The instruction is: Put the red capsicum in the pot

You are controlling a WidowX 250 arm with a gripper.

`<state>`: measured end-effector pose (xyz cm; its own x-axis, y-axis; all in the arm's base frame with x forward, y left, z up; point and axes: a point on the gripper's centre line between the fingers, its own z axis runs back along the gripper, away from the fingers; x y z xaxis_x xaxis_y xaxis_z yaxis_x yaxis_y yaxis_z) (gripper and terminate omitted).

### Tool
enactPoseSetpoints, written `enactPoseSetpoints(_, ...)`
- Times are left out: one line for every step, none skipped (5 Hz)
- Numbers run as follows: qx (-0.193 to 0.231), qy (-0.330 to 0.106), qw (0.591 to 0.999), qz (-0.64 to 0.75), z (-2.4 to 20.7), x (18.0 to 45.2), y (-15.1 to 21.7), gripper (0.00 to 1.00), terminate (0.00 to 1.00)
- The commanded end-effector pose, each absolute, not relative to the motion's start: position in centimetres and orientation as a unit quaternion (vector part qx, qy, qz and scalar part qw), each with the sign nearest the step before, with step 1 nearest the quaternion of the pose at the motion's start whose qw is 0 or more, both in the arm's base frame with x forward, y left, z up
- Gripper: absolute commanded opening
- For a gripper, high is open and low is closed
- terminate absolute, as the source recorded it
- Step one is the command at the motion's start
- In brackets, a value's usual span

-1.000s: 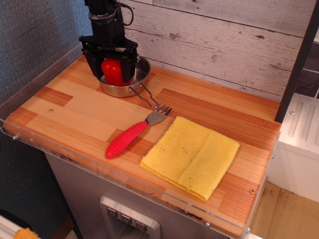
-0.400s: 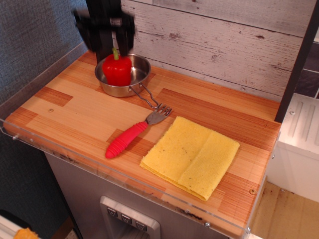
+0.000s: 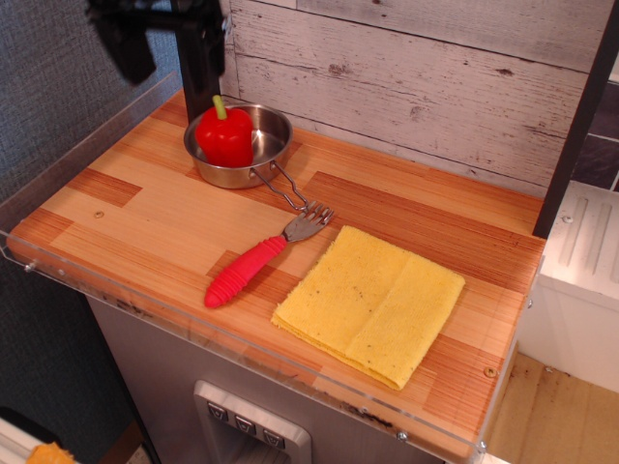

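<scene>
The red capsicum stands upright inside the pot, its green stem pointing up. The pot sits at the back left of the wooden counter, its wire loop handle reaching toward the front right. My gripper is raised above and to the back left of the pot. It is blurred by motion, its two dark fingers are spread wide, and it holds nothing. It is clear of the capsicum.
A red-handled fork lies in the middle of the counter, just off the pot's handle. A folded yellow cloth lies at the front right. A clear plastic rim edges the counter's left and front; a plank wall stands behind.
The gripper let go of the capsicum in the pot, opened, and rose up and to the left. The capsicum stays standing in the pot.
</scene>
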<state>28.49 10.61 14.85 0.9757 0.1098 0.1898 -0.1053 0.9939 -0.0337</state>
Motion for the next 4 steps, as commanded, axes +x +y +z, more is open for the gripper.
enactPoseSetpoints(0.0, -0.098, 0.994, 0.039, 14.25, 25.98, 11.36, 1.0, 0.0)
enactPoseSetpoints(0.007, -0.101, 0.995, 0.022, 14.1, 26.47, 11.65, 1.0, 0.0)
enactPoseSetpoints(0.007, -0.101, 0.995, 0.022, 14.1, 26.47, 11.65, 1.0, 0.0)
enactPoseSetpoints(0.007, -0.101, 0.995, 0.022, 14.1, 26.47, 11.65, 1.0, 1.0)
